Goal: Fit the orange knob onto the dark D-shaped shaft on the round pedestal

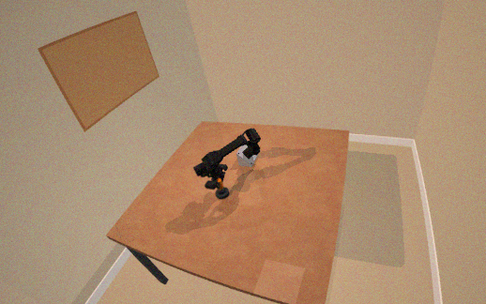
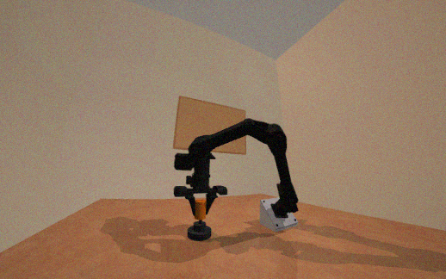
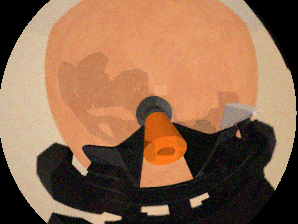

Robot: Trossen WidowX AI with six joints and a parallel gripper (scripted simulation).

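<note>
The orange knob (image 1: 221, 186) (image 2: 200, 207) (image 3: 162, 127) is upright between the fingers of my gripper (image 2: 201, 213) (image 3: 157, 127), which is shut on it and points down. The round dark pedestal (image 1: 222, 193) (image 2: 199, 233) (image 3: 142, 113) stands on the table right below the knob. In the exterior view a short dark piece of the shaft (image 2: 200, 221) shows between the knob's lower end and the pedestal, so the knob is not down on the pedestal. Whether the shaft's tip is in the hole cannot be told. The shaft's flat side is hidden.
The pale grey angled block (image 1: 246, 160) (image 2: 269, 219) (image 3: 235, 116) stands at the arm's base, to the right of the pedestal in the exterior view. The wooden table (image 1: 278, 211) (image 2: 83, 254) carries the arm's shadow. A brown board (image 1: 99, 68) (image 2: 207, 125) hangs on the wall.
</note>
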